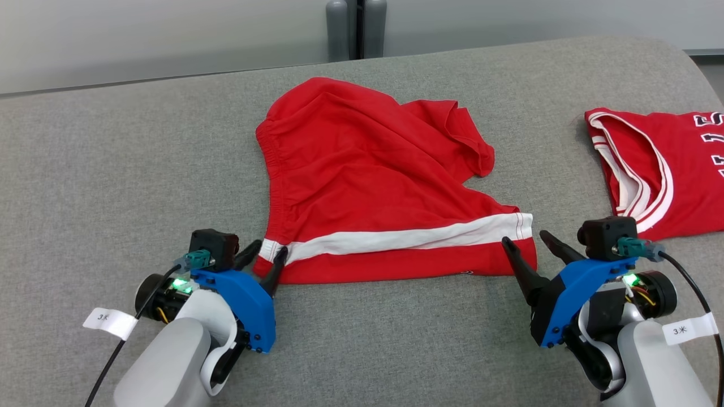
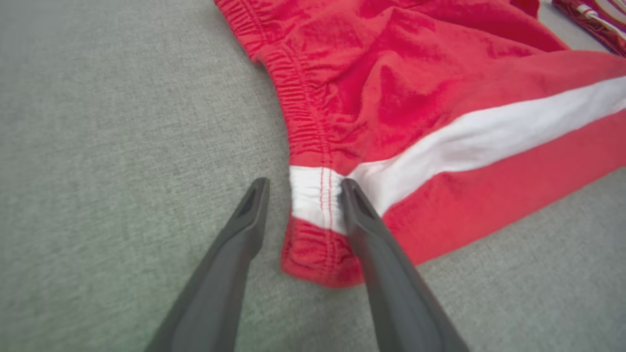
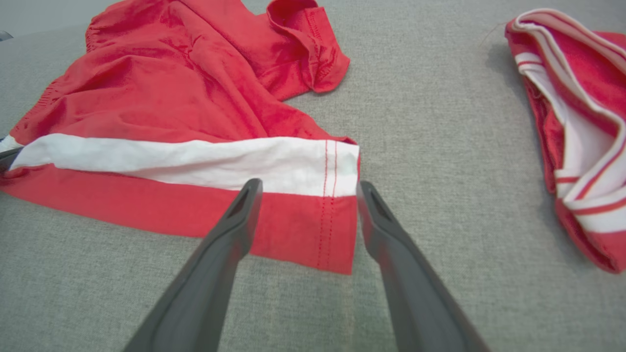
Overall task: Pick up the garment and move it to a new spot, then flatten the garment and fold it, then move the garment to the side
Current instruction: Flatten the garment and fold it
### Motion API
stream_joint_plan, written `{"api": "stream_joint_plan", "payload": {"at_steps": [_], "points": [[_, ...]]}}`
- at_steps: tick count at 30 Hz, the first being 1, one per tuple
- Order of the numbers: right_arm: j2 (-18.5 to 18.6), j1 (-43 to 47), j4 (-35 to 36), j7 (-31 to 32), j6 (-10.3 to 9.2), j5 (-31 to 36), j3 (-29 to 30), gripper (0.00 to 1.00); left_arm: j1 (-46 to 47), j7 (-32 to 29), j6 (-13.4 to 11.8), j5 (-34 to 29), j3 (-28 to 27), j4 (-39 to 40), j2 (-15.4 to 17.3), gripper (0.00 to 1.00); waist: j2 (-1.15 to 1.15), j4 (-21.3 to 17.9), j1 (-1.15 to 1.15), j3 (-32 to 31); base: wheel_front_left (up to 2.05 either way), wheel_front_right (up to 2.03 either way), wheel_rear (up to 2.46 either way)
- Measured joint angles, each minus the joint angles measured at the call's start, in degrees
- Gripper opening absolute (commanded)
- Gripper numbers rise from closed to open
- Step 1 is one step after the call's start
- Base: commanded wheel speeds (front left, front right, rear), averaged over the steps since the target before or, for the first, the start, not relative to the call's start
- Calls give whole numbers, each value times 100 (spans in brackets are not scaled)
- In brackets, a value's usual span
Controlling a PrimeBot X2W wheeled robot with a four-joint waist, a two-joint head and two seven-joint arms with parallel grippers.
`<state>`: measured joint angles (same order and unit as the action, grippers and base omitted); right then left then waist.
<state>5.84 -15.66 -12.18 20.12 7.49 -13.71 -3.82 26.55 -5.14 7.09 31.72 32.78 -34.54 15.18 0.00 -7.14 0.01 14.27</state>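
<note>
- Middle of the grey table (image 1: 113,169) is where the garment (image 1: 362,169) sits, a pair of red shorts lying mostly flat, with a white stripe (image 1: 407,237) running along the near edge.
- Far right part of the garment is bunched and folded over on itself, so it's not properly smooth.
- Left pincer (image 1: 270,247) is at the garment's near-left corner, right at the elastic waistband. Its fingers are apart: one is on the table just outside the corner, the other on top of the cloth where the stripe ends. Nothing is clamped.
- Right pincer (image 1: 525,237) is at the garment's near-right corner, fingers spread wide on either side of the stitched hem. It has no hold on anything either.
- Right of the garment, well apart from it, lies a red jersey (image 1: 667,164) with white trim.
</note>
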Motion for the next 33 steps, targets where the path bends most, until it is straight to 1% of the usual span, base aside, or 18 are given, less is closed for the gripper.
{"api": "stream_joint_plan", "payload": {"at_steps": [4,7,12,14,18,23,28,29,30,33], "points": [[-35,-42,-90,158,0,-19,65,100,72,48,3,97,133,-31,40,0,0,-8,0,11,0,0,0],[-93,-71,-132,270,0,13,243,100,70,226,7,140,157,15,63,0,0,-10,0,22,0,0,0],[-205,-240,-170,616,-1,233,487,100,-30,494,11,179,156,163,57,0,0,14,0,57,0,0,0],[-220,-308,-211,747,0,335,467,100,-78,531,11,200,179,208,32,0,0,43,0,85,0,0,0],[-269,-544,-425,726,0,444,425,100,-79,557,12,220,207,257,2,0,0,110,0,155,0,0,0],[-278,-797,-915,604,0,569,545,100,-65,554,12,249,250,259,-22,0,0,187,0,199,0,0,0],[-290,-931,-1233,458,0,493,314,100,-49,570,12,279,279,227,-52,0,0,243,0,185,0,0,0],[-290,-940,-1247,402,0,479,249,54,-49,576,12,294,279,221,-53,0,0,243,-1,176,0,0,0],[-290,-947,-1248,342,0,443,205,0,-48,586,12,300,279,212,-54,0,0,241,0,165,0,0,0],[-292,-948,-1259,296,0,394,66,0,-51,668,12,328,261,187,-46,0,0,213,0,113,0,0,0]]}}
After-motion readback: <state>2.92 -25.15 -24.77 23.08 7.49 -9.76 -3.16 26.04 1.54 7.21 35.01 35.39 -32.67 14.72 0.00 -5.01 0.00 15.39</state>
